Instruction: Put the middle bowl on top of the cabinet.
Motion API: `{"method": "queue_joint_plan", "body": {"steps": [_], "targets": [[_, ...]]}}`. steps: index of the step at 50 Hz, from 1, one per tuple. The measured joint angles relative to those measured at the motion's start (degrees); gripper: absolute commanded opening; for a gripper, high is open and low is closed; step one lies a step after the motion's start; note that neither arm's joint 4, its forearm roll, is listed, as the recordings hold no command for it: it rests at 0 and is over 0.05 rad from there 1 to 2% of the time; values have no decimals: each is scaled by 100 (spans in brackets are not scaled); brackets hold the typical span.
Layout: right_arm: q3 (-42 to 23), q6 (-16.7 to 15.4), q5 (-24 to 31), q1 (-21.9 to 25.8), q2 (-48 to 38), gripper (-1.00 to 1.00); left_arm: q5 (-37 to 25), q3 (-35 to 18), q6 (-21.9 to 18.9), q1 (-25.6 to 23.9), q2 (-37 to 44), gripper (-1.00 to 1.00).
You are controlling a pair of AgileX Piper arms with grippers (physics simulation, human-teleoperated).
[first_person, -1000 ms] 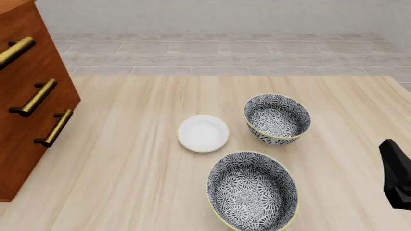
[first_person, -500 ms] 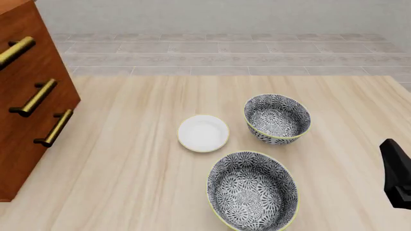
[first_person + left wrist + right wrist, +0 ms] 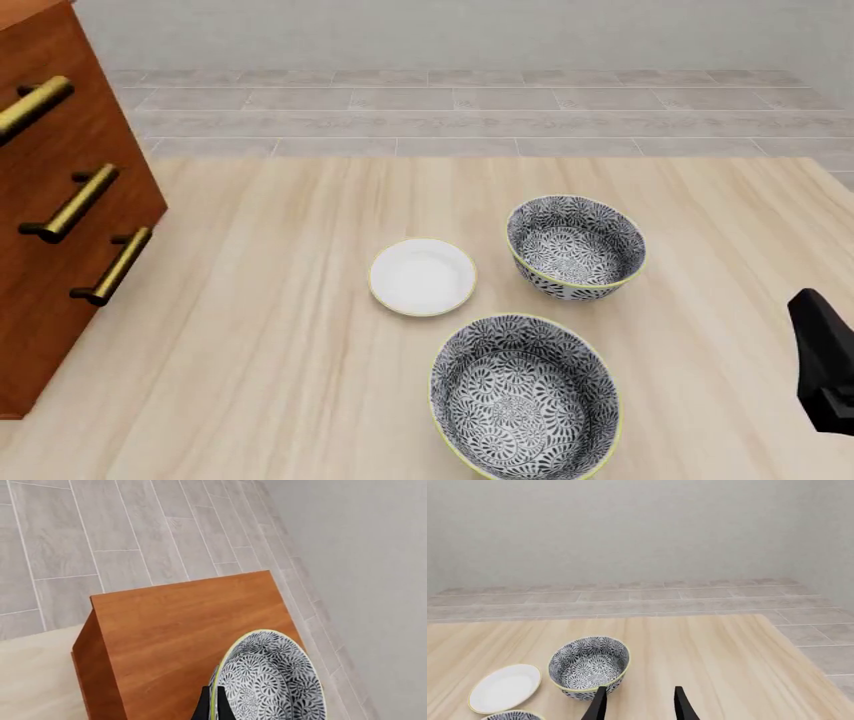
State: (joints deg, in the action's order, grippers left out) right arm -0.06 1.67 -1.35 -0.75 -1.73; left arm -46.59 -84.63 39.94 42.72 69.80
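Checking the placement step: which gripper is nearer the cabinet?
Left. The left gripper holds a patterned bowl over the cabinet top; the right gripper is over the table, near another bowl.

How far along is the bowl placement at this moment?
Done: the middle bowl is off the table and gripped at its rim by the left gripper, above the cabinet top. Two patterned bowls and a white saucer sit on the table. In hand: carrying it over the top. Left: lowering and releasing; whether it touches the top cannot be told. The right gripper is open, idle.
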Motion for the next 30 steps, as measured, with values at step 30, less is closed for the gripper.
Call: {"method": "queue_joint_plan", "body": {"steps": [30], "targets": [[1,17,21,-2,24,100,89,111,-84,45,21,-100]]}}
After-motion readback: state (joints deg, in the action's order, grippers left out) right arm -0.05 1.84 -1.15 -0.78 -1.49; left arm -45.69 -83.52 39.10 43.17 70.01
